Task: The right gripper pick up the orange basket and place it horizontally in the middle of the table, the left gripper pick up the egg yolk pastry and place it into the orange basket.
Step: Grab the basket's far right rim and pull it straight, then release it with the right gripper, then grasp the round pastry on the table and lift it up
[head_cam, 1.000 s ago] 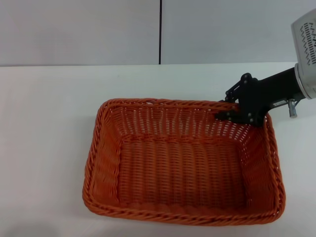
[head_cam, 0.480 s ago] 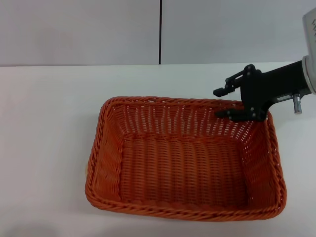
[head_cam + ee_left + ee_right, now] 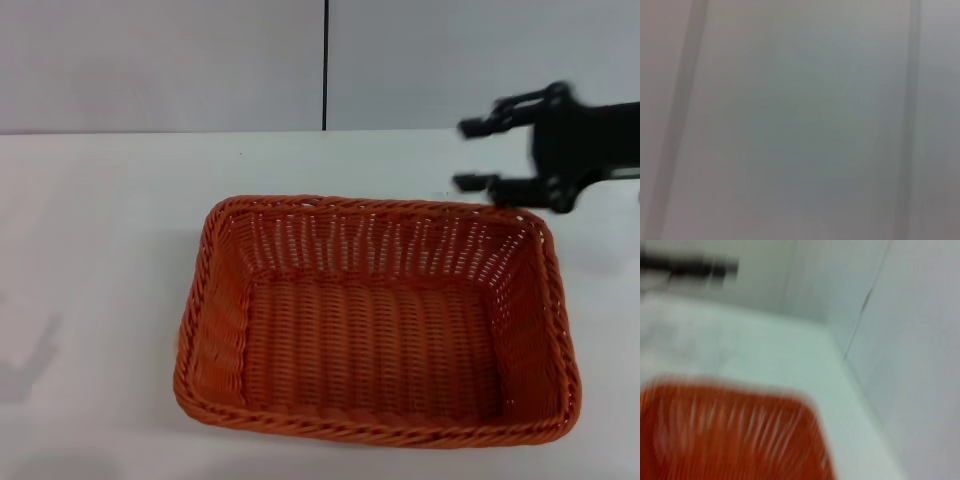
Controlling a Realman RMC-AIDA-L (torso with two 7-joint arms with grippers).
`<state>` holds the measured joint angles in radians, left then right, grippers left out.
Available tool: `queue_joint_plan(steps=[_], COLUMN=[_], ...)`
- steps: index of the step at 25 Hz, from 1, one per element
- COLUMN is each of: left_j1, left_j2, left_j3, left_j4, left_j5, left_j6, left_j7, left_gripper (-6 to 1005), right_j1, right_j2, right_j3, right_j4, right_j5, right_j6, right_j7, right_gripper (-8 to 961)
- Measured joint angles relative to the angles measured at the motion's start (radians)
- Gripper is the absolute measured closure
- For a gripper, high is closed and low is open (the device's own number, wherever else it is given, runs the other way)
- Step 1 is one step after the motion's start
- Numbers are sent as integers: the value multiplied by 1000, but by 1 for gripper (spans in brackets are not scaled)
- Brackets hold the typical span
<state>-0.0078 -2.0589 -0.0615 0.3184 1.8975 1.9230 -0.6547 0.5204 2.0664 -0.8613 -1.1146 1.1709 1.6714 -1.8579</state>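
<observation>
The orange basket [image 3: 375, 320] lies flat on the white table [image 3: 100, 220], its long side running left to right, with nothing inside it. My right gripper [image 3: 466, 155] hangs open above and just behind the basket's far right corner, clear of the rim and holding nothing. In the right wrist view a blurred part of the orange basket [image 3: 730, 435] fills the lower left, with the table [image 3: 765, 350] beyond it. A sliver of the egg yolk pastry shows at the basket's left edge. The left gripper does not show; the left wrist view holds only a plain grey surface.
A grey wall with a dark vertical seam [image 3: 325, 65] stands behind the table. A faint shadow [image 3: 30, 360] falls on the table at the left edge. A blurred dark bar [image 3: 690, 265] shows far off in the right wrist view.
The right gripper has let go of the basket's far right rim and risen up and to the right. The basket now rests flat on the table.
</observation>
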Motion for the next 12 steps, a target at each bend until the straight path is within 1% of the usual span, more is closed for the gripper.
queue_joint_plan(steps=[1,2,3,4,5,6,7,8,9,10,11,12], left_j1=[-16,-37,-37,-58,-58,-69,-105,-105,-141,-170,-170,-191], left_j2=[0,1,1,2,2,2,2,2,2,2,2,2], left_j3=[75,163,163,233,233,265,305,305,316,319,319,320], left_j4=[67,143,143,203,203,230,269,269,288,298,298,304], left_j5=[1,2,2,6,6,12,46,46,93,137,137,168], left_j6=[-14,-41,-41,-72,-72,-87,-109,-109,-121,-130,-130,-137], left_j7=[-57,-125,-125,-177,-177,-199,-225,-225,-236,-243,-243,-247], left_gripper=[231,231,231,231,231,231,231,231,231,231,231,231], right_j1=[-36,-123,-123,-166,-205,-244,-323,-323,-381,-411,-411,-460], right_j2=[0,1,1,1,1,2,1,1,2,2,2,3], right_j3=[19,50,50,61,68,74,83,83,88,91,91,92], right_j4=[-25,-64,-64,-79,-89,-100,-116,-116,-117,-111,-111,-93], right_j5=[67,209,209,277,329,389,490,490,564,602,602,668], right_j6=[16,38,38,45,49,54,63,63,68,74,74,87], right_j7=[10,29,29,37,44,52,68,68,83,89,89,95], right_gripper=[437,438,437,437,436,435,435,434,433,433,432,432])
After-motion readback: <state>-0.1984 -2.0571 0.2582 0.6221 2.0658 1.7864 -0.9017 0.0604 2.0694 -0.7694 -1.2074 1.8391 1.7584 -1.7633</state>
